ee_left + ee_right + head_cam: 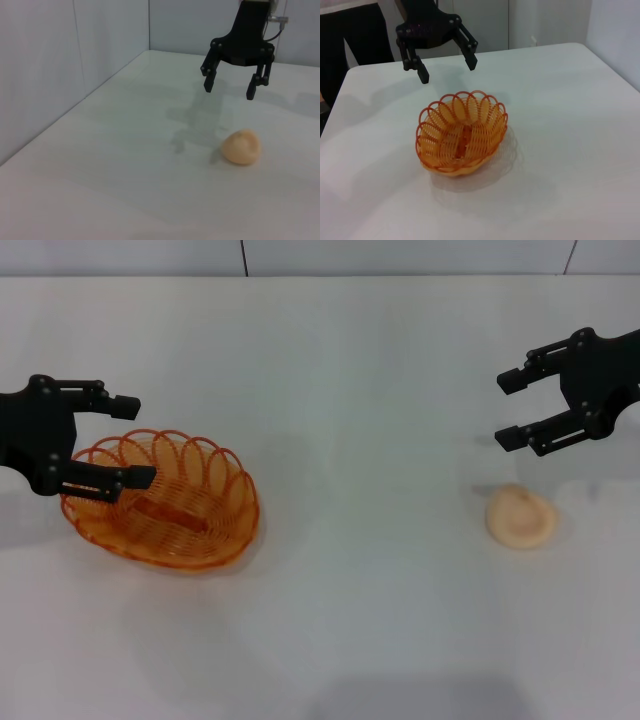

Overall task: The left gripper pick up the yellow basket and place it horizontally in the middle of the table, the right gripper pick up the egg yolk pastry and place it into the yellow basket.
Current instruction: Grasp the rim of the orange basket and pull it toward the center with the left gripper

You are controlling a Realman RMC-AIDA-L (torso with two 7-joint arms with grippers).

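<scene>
The yellow basket (165, 500) sits on the white table at the left, its long axis slanted; it also shows in the right wrist view (461, 134). My left gripper (130, 440) is open, above the basket's left rim, not touching it, and shows in the right wrist view (446, 69) too. The egg yolk pastry (520, 515) lies on the table at the right, also in the left wrist view (241, 146). My right gripper (512, 408) is open and empty, above and just behind the pastry; it shows in the left wrist view (229, 86).
The white table (360, 420) spans the whole view, with a grey wall behind its far edge. A dark-clothed figure (355, 35) stands beyond the table's left end in the right wrist view.
</scene>
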